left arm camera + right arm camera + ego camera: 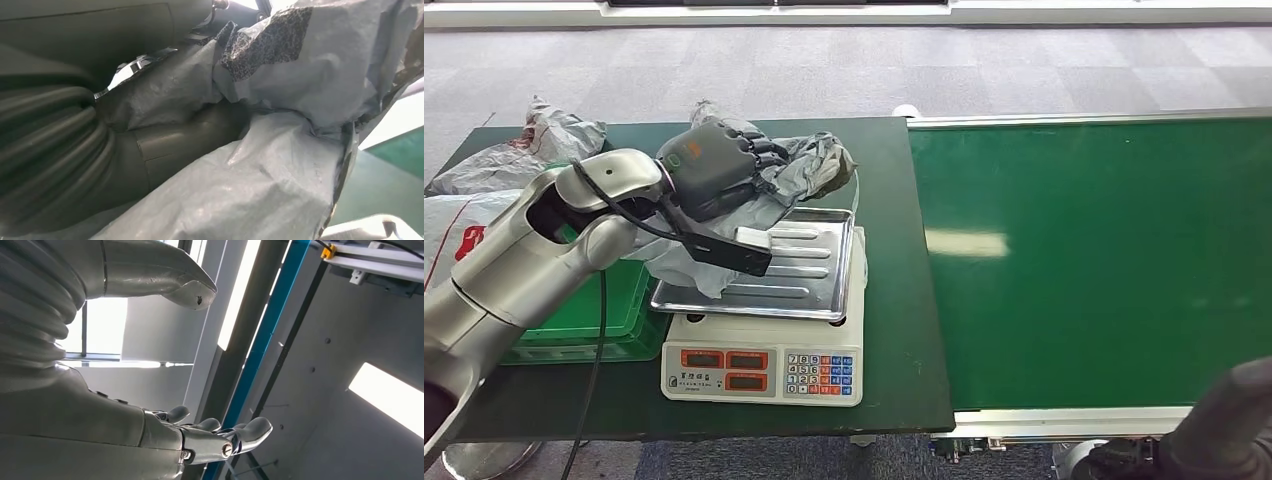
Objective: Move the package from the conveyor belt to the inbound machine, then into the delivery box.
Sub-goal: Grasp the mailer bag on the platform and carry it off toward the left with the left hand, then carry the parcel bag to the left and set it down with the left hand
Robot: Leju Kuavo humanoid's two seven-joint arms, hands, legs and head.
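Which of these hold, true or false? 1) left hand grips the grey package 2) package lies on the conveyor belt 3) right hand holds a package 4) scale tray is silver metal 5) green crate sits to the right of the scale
1) True. The left hand grips the grey package.
2) False. The package is held at the far edge of the scale tray, off the conveyor belt, whose green surface is bare.
3) False. The right hand holds nothing; its fingers are spread, seen in the right wrist view.
4) True. The tray is ribbed silver metal on the scale.
5) False. The green crate sits to the left of the scale, under the left arm.
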